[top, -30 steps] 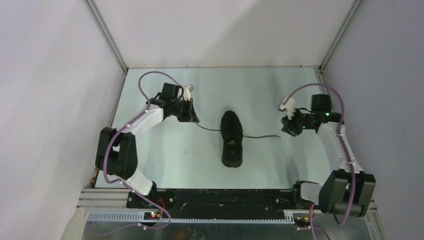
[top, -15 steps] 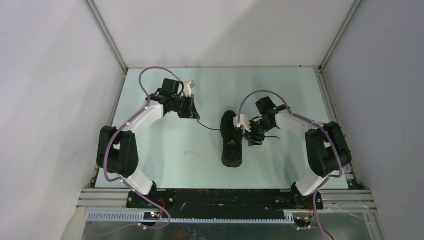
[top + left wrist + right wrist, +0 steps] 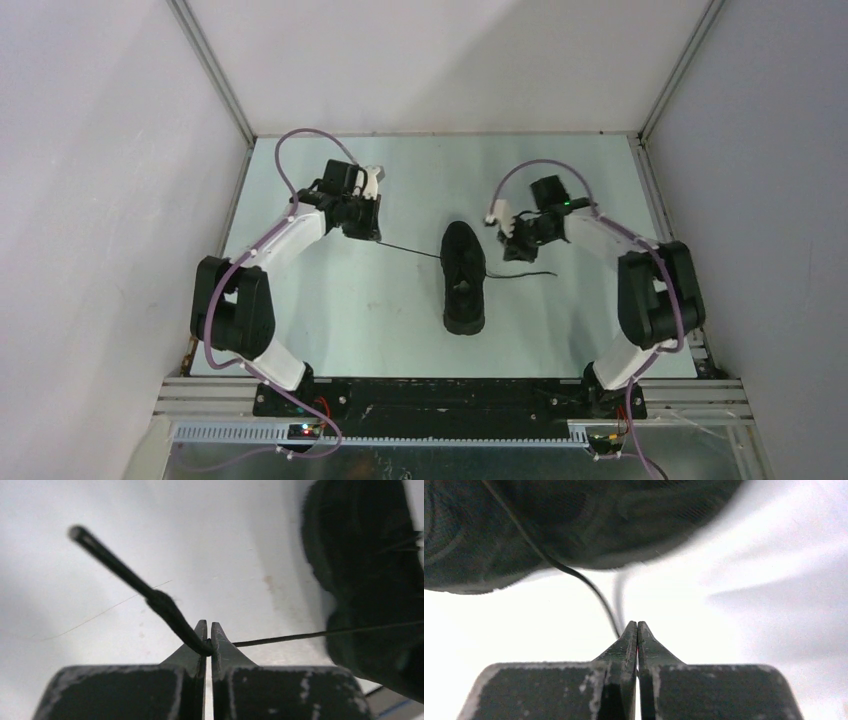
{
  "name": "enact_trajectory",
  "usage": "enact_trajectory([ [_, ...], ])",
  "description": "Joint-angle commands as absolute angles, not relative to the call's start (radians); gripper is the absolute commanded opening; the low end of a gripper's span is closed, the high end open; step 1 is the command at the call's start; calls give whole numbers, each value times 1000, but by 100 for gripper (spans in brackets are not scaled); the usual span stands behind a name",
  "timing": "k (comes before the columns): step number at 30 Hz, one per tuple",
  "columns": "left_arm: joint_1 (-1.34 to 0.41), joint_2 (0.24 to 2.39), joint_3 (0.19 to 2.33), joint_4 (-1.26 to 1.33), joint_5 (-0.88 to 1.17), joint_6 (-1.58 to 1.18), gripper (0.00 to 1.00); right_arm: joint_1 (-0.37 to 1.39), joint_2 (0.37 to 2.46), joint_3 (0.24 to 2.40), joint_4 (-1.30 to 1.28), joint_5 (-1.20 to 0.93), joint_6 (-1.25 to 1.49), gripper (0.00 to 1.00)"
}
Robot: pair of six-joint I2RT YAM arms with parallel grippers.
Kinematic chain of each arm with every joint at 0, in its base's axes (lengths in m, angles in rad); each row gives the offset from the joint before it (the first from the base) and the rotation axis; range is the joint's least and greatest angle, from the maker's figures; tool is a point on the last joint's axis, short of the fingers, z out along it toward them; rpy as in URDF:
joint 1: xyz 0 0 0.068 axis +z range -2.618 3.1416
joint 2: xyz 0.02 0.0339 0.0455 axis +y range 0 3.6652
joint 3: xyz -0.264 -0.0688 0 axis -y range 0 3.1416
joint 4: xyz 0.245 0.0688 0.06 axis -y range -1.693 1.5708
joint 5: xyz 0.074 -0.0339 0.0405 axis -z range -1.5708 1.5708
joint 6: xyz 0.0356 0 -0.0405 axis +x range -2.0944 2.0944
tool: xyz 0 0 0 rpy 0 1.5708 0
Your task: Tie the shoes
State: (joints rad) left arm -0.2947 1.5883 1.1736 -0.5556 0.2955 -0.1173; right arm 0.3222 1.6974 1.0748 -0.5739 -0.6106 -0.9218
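Left gripper [image 3: 208,630] is clamped on a lace [image 3: 300,636] drawn taut from the shoe [image 3: 464,278], which sits at the middle of the table [image 3: 330,300], while the right gripper [image 3: 637,628], jaws together near it, perhaps nips the other lace [image 3: 589,586].

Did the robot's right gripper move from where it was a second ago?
Yes. The right gripper swung in from nearer the right wall toward the shoe and now sits close beside it.

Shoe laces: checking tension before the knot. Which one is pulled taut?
The left lace, stretched straight from the shoe to the left gripper's shut jaws. The right lace lies slack, curving on the table.
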Motion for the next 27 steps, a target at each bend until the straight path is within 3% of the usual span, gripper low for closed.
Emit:
enact_trajectory([
  [1,-288,1553,1167,-596,58,-3,0,154,1549,1114,-589,-704,-795,0],
  [7,-287,1546,1149,-578,173,-14,0,72,1499,1102,-608,-734,-783,0],
  [12,-293,1601,1233,-614,284,-40,0,233,1526,1070,-667,-714,-899,35],
  [14,-298,1619,1258,-625,306,-45,0,295,1568,1065,-655,-688,-907,42],
  [20,-300,1608,1257,-627,331,-50,0,401,1689,1075,-610,-612,-890,56],
  [27,-300,1589,1249,-616,342,-54,0,462,1776,1099,-603,-485,-884,60],
])
